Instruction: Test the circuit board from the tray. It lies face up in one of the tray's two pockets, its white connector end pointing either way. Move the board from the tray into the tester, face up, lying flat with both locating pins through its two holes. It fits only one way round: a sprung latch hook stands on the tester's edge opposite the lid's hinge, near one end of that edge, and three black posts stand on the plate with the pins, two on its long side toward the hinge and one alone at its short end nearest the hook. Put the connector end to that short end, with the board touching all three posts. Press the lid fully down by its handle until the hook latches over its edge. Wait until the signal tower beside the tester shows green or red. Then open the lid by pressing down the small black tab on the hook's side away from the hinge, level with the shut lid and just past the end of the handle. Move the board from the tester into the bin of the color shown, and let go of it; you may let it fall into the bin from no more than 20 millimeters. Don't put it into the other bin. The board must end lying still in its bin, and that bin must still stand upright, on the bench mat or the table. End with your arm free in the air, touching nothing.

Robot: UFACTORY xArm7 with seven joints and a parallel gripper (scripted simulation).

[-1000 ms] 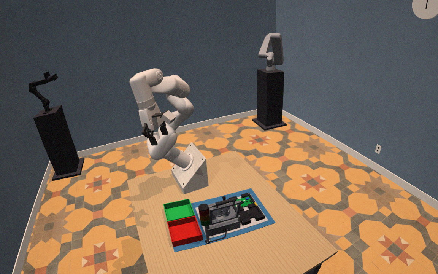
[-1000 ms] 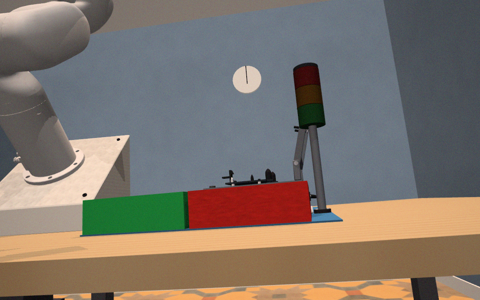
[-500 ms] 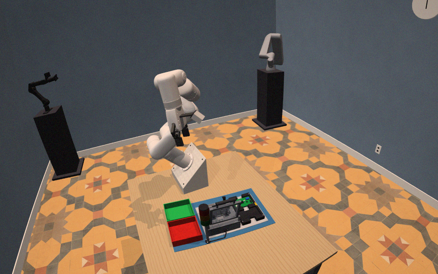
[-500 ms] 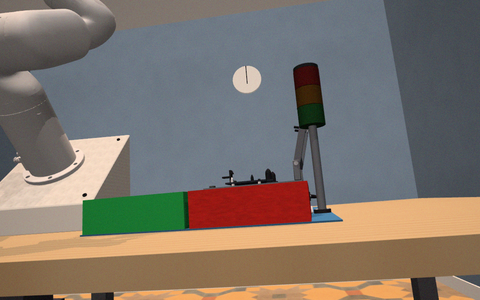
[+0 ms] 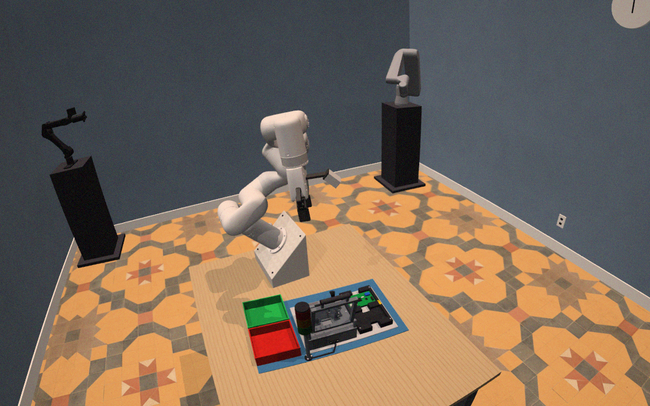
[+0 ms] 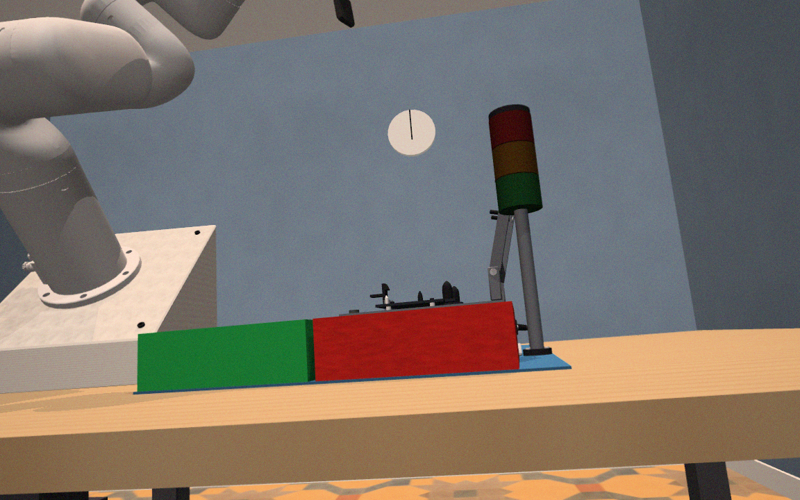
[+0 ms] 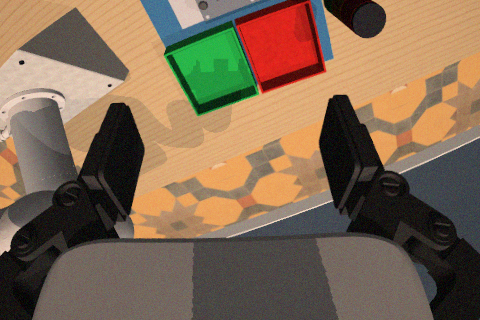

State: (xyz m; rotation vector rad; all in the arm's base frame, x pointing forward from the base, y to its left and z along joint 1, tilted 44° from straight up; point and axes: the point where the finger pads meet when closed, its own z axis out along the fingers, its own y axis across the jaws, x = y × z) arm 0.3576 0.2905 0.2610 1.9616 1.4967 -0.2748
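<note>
The green circuit board (image 5: pixel 366 301) lies in the far pocket of the black tray (image 5: pixel 373 314), on the blue mat to the right of the tester (image 5: pixel 330 329). The signal tower (image 6: pixel 514 159) stands beside the tester; none of its lamps looks lit. My gripper (image 5: pixel 303 207) is open and empty, high in the air in front of the arm's base, far from the mat. In the wrist view its fingers frame the bins from far above.
The green bin (image 5: pixel 266 310) and red bin (image 5: pixel 274 341) stand side by side left of the tester, both empty. The arm's wedge-shaped base (image 5: pixel 284 250) sits at the table's far edge. Two black pedestals stand on the floor beyond the table.
</note>
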